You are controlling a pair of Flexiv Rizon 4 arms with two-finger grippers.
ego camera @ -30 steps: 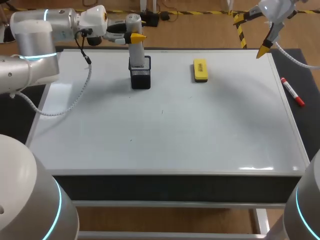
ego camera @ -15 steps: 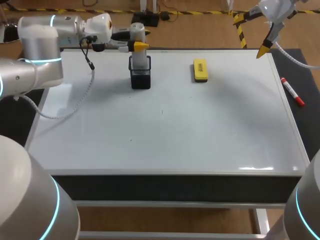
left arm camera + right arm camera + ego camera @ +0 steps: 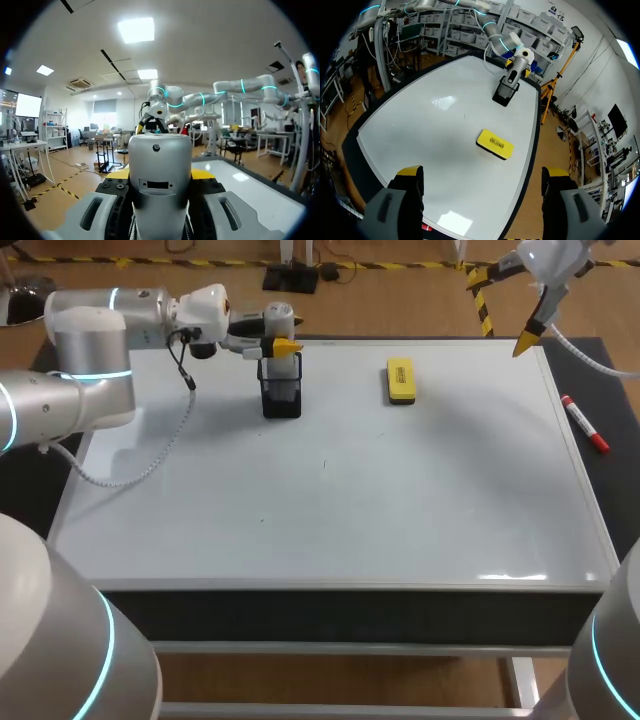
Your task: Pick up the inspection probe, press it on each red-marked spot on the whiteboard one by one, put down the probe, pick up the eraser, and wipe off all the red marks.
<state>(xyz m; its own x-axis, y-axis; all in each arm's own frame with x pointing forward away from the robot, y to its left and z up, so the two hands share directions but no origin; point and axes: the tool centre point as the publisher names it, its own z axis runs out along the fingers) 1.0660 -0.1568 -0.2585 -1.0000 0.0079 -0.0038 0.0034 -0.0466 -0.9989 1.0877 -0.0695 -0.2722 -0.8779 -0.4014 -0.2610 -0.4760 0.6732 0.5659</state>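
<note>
The grey inspection probe (image 3: 277, 328) stands upright in the black holder (image 3: 282, 395) at the far edge of the whiteboard (image 3: 420, 500), just left of centre. My left gripper (image 3: 272, 341) comes in sideways and is shut on the probe's upper part. In the left wrist view the probe (image 3: 160, 165) fills the gap between the fingers of my left gripper (image 3: 161, 174). The yellow eraser (image 3: 400, 380) lies flat at the far middle of the board. My right gripper (image 3: 530, 332) hangs open above the far right corner; in its own view the right gripper (image 3: 482, 176) is over the board with the eraser (image 3: 495, 144) ahead of it.
A red marker (image 3: 585, 425) lies on the dark strip beside the whiteboard's right edge. Two tiny dark specks (image 3: 323, 464) (image 3: 262, 520) show on the board's middle. The holder (image 3: 503, 92) and my left arm (image 3: 492, 35) stand beyond the eraser in the right wrist view.
My left gripper has brought the probe down deeper into the black holder, and the left arm has swung a little to the right. The right arm has not moved.
</note>
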